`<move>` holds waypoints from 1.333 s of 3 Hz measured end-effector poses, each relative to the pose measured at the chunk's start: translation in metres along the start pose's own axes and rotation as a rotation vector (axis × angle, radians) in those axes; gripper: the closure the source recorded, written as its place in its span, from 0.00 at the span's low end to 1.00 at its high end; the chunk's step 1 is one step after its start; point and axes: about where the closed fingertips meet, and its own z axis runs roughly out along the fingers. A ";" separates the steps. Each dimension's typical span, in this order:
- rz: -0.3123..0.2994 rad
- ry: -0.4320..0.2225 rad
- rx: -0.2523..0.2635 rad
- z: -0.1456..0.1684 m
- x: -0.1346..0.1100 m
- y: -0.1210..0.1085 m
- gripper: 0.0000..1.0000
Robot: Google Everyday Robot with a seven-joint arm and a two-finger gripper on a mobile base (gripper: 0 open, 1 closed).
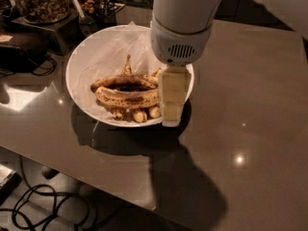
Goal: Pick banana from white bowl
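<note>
The white bowl [84,57] stands on the brown table, lined with crumpled white paper. In it lies the banana [126,98], long, curved, dull yellow with brown speckles. A darker, browner banana [125,81] lies just behind it, and the ends of more bananas underneath stick out in front. My gripper [172,110] hangs from the white arm over the bowl's right rim, at the right end of the banana. It hides that end and part of the rim.
A dark tray with jars of dried goods [41,4] stands at the back left. A black device with cables [21,49] sits left of the bowl. The table's front edge [82,182] runs low left, with cables on the floor [43,208].
</note>
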 end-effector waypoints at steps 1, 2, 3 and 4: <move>-0.003 -0.003 0.002 -0.001 -0.002 0.000 0.00; 0.010 -0.062 -0.058 0.009 -0.024 -0.001 0.00; 0.018 -0.106 -0.131 0.023 -0.049 -0.001 0.01; 0.023 -0.127 -0.198 0.037 -0.066 0.000 0.07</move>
